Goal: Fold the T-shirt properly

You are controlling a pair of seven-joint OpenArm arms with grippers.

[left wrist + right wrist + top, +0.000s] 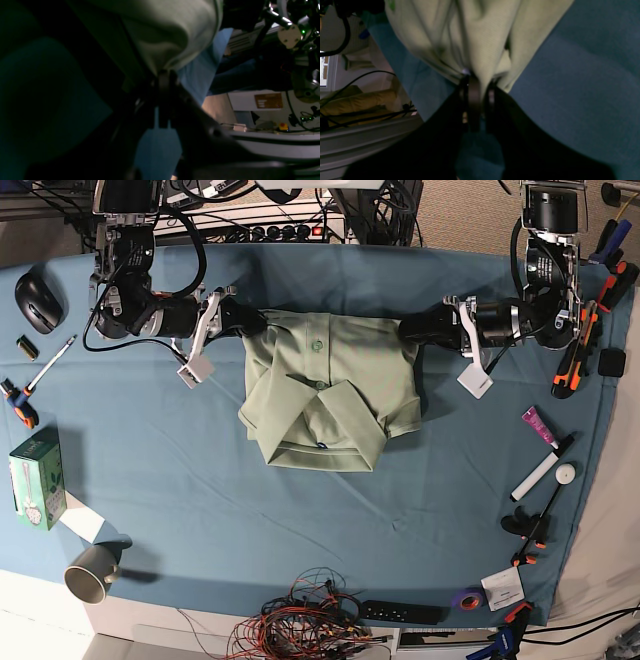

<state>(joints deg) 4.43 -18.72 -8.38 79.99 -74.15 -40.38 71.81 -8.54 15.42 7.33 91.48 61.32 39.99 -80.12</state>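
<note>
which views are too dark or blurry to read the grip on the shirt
Left wrist: very dark and soft, the left gripper a near-black shape, the T-shirt and the room beyond lit, though cloth does bunch at its tips. Right wrist: dim and blurred up close, yet the right gripper visibly pinches the fabric. Base: evenly lit and sharp, but the fingertips are too small to judge.

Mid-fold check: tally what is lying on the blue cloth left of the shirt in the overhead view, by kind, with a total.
Computer mouse, black: 1
Pen: 1
Small dark block, kind unclear: 1
Red-handled tool: 1
Green box: 1
White card: 1
Metal cup, on its side: 1
Total: 7
Both grippers are closed on the T-shirt.
</note>
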